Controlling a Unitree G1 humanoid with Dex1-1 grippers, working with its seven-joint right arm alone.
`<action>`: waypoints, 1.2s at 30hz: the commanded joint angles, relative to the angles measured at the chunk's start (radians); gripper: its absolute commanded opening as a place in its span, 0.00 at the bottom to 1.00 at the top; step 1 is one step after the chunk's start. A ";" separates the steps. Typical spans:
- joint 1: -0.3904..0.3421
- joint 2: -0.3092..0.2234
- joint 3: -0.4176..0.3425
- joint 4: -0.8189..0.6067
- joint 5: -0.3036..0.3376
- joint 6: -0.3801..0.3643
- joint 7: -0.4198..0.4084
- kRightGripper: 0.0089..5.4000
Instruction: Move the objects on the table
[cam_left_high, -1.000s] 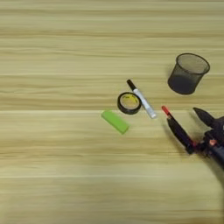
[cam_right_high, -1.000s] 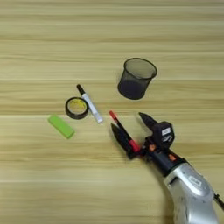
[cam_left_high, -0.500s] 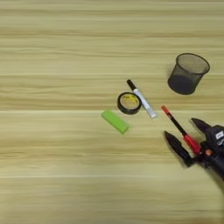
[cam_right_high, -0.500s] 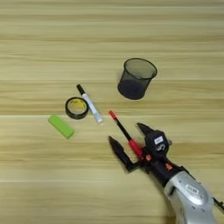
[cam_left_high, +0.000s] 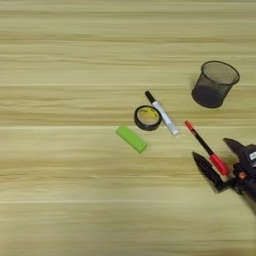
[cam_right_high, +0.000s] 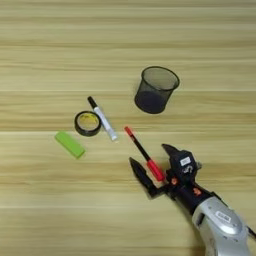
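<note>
A red-and-black pen (cam_right_high: 140, 148) lies slanted on the table (cam_right_high: 60, 210). Its thick red near end sits between the two black fingers of my right gripper (cam_right_high: 156, 164), which stands open around it at the lower right. The left finger (cam_left_high: 207, 170) rests low beside the pen, while the right one is further right. To the left of the pen lie a white marker with a black cap (cam_right_high: 102, 119), a black tape roll with a yellow centre (cam_right_high: 87, 123) and a lime-green block (cam_right_high: 69, 144). Beyond the pen stands a black mesh cup (cam_right_high: 156, 90), upright.
My silver forearm (cam_right_high: 220, 225) comes in from the lower right corner. Marker and tape roll lie almost touching, with the green block just in front of them.
My gripper has drawn back toward the near edge along the pen, staying open. The pen and the other things have kept their places.
</note>
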 joint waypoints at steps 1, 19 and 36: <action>-0.016 -0.036 0.012 -0.016 -0.031 -0.016 -0.018 0.90; -0.027 -0.041 0.032 0.011 -0.021 -0.018 -0.005 0.52; -0.023 -0.040 0.045 0.010 -0.025 -0.021 0.003 0.14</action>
